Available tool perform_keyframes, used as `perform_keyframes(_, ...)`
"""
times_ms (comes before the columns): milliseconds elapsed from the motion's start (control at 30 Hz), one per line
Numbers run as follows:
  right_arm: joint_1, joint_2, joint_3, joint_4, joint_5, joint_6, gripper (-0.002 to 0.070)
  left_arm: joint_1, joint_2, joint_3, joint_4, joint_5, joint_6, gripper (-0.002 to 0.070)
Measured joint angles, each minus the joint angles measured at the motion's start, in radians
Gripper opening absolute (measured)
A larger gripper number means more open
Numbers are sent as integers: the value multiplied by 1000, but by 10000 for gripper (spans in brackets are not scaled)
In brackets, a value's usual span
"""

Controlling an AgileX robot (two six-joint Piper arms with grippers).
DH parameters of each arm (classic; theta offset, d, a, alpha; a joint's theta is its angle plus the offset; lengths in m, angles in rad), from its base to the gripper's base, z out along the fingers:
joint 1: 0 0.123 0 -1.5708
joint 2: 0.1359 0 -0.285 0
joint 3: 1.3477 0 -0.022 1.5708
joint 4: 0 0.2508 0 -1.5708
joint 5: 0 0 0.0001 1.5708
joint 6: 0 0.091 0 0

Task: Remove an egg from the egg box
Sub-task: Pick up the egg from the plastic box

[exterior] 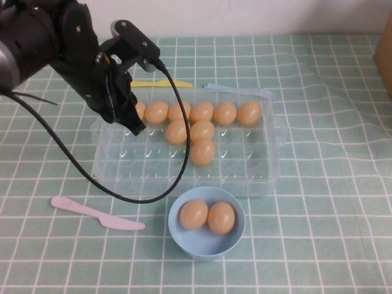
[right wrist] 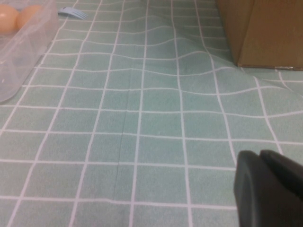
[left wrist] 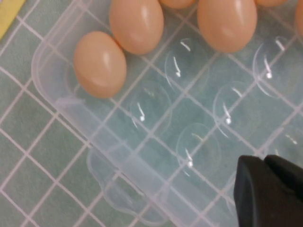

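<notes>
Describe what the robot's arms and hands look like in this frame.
The left arm is bulky, glossy black with a silver band, and a black cable loops off it. Its left hand, over the egg box, is matte black with blocky fingers. Of the right arm, only the right hand shows, above the tablecloth: the same black, rounded shape.

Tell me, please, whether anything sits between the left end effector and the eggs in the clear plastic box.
Nothing visible does. The shut left end effector hangs over the left end of the clear plastic egg box, beside the nearest orange-tan egg, with only empty cells below. The right end effector, also shut, is over bare tablecloth, off to the right.
</notes>
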Motion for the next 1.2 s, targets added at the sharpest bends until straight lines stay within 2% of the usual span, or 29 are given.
perform_keyframes(233,0,0,0,0,0,0,-17,0,105,-77,37,5,67,-5)
perform_keyframes(900,0,0,0,0,0,0,-17,-9,281,-202,193,-21,7,3)
perform_keyframes(1000,0,0,0,0,0,0,-17,-9,294,-204,198,-39,4,67)
perform_keyframes(1200,0,0,0,0,0,0,-17,-9,303,-204,201,-94,-26,316)
